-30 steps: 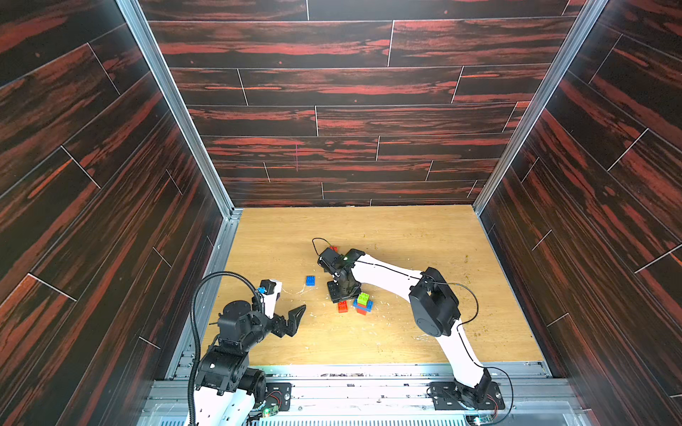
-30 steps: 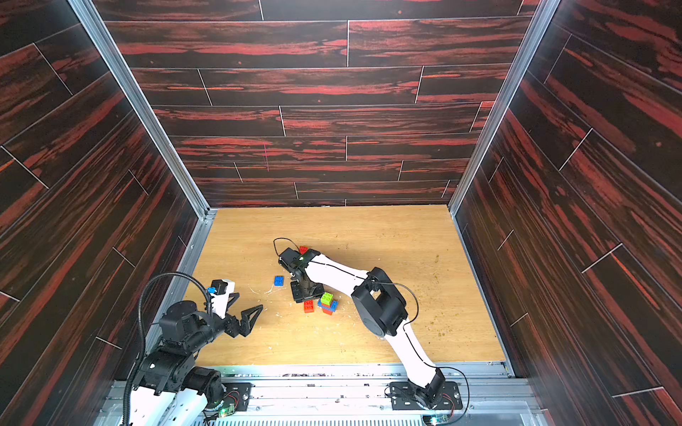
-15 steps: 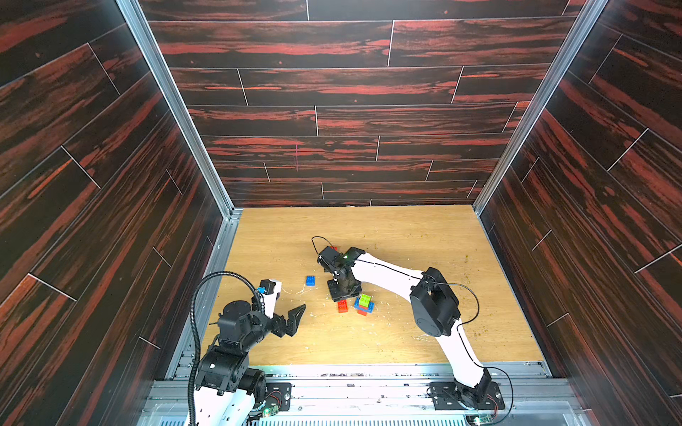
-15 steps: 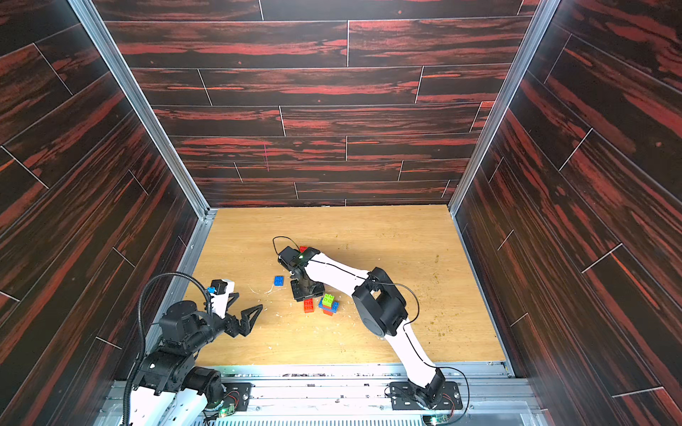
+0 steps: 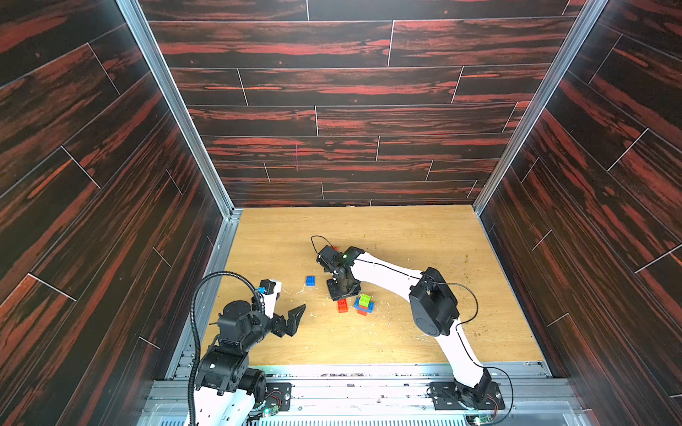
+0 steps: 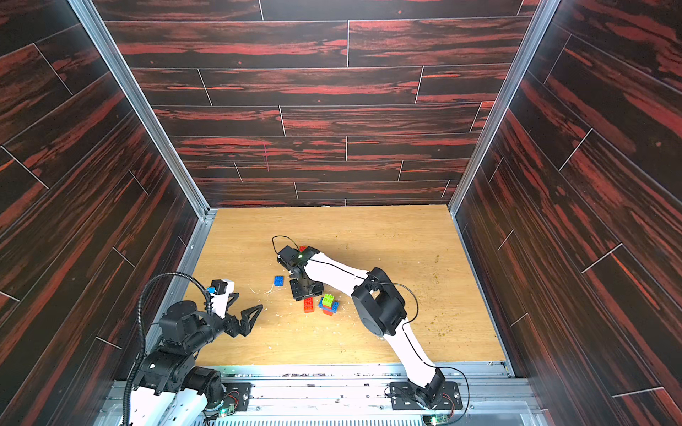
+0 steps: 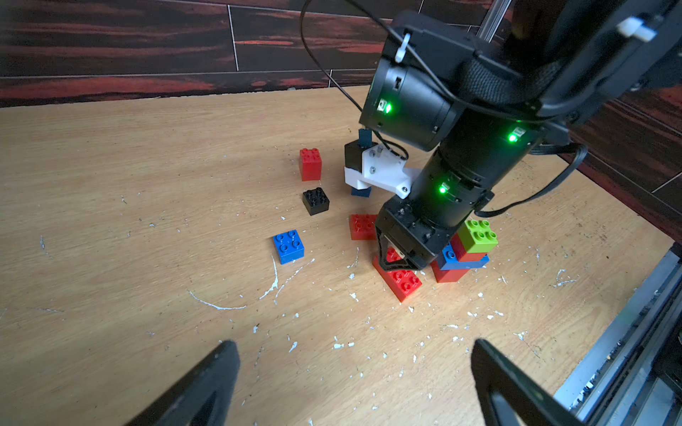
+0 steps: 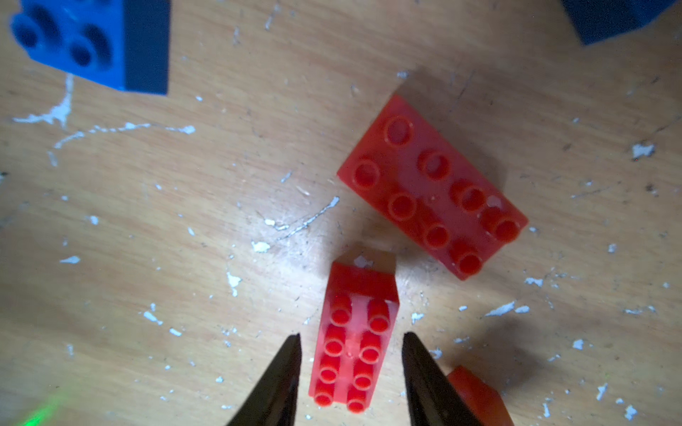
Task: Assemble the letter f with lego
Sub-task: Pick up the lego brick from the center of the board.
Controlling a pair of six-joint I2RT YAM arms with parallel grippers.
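Note:
My right gripper (image 8: 350, 335) points down at the table (image 5: 406, 258), open, its fingers on either side of a red oblong lego brick (image 8: 354, 343) with bare wood showing on both sides. This brick (image 7: 404, 282) lies flat next to a small stack (image 7: 461, 258) of red and blue bricks topped by a lime green brick (image 7: 478, 234). Another red oblong brick (image 8: 431, 184) lies just beyond the fingertips. A blue square brick (image 5: 310, 280), a black one (image 7: 316, 200) and a red one (image 7: 310, 164) lie apart. My left gripper (image 7: 354, 345) hangs wide open and empty near the front left.
Dark wood-patterned walls (image 5: 332, 110) close in the table on three sides, with a metal rail (image 5: 369, 372) along the front. White flecks and scratches (image 7: 273, 284) mark the wood. The right arm's elbow (image 5: 433, 306) stands right of the stack.

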